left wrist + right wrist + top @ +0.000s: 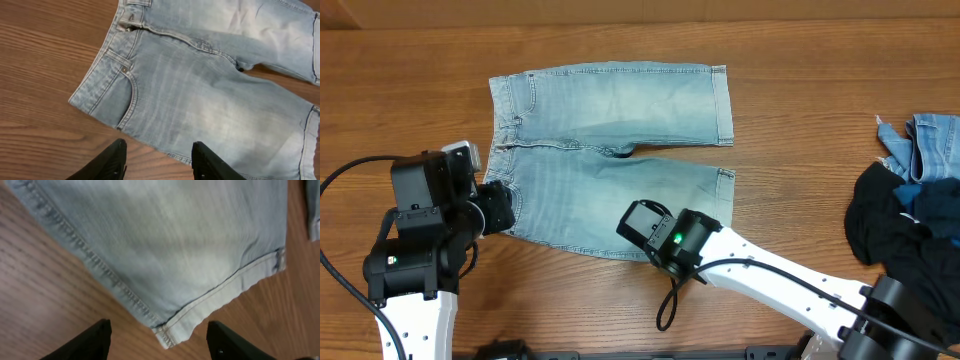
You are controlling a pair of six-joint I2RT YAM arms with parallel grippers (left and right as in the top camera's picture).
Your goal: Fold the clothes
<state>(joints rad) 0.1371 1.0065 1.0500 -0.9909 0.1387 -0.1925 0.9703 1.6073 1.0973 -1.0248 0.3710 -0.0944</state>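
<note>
Denim shorts (pixel 610 150) flat mid-table, nearer far edge. L gripper (pixel 157 150) jaws apart at waistband; R gripper (pixel 159 330) jaws apart at hem corner, prob. not touching. Clothes pile (pixel 910 210) at right edge.

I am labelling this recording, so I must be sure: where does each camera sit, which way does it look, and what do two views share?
Overhead: above the table, looking straight down at the shorts; the left arm and right arm show.
Left wrist: on the left arm, looking down at the waistband; the open left gripper shows.
Right wrist: on the right arm, looking down at a hem corner; the open right gripper shows.
Shared: both wrist views show the same shorts.
</note>
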